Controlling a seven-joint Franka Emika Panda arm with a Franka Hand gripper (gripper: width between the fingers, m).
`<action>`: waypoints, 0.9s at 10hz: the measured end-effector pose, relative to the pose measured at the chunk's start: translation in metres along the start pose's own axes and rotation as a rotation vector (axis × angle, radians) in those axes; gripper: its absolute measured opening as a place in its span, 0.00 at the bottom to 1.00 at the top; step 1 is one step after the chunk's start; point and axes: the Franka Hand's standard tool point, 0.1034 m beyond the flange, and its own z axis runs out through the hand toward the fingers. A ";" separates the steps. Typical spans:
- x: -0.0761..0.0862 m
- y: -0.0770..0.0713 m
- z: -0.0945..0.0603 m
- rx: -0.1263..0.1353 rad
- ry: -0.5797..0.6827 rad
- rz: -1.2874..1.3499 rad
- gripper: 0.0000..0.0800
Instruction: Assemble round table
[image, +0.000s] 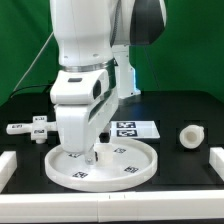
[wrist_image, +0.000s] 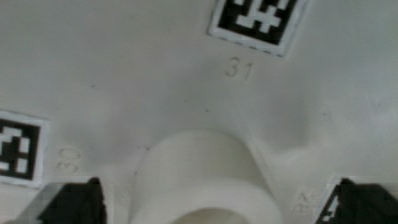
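The robot arm's two-finger gripper (image: 94, 152) hangs straight down over the large rimmed round white plastic disc (image: 130, 170), which lies flat on the black table (image: 183, 168) directly beneath it. In the exterior view the bulky white wrist housing hides most of the fingers and the part of the disc behind them, so whether they touch it cannot be told from there. In the wrist view the two dark fingertips (wrist_image: 75, 205) are cut off at the frame's edge and stand wide apart, clasping nothing. A raised white rounded hub (wrist_image: 199, 170) of the disc sits between them, clear of both, and its near end runs out of frame. Three black-and-white square tags (wrist_image: 260, 20) on the disc's floor are only partly in frame, and faint embossed figures beside one are hard to read. Well apart from the gripper, toward the exterior view's left, lies the flat white cross-shaped piece (image: 30, 128), small and indistinct. Toward the exterior view's right, off the disc, the short white cylindrical post (image: 191, 136) appears to lie on its side. Beyond the gripper, the marker board (image: 137, 128) is partly hidden by the arm.
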 end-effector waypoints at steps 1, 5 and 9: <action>0.002 -0.001 0.002 0.004 0.001 0.002 0.81; 0.005 0.000 0.006 -0.003 0.003 -0.002 0.66; 0.004 0.001 0.005 -0.004 0.003 0.000 0.52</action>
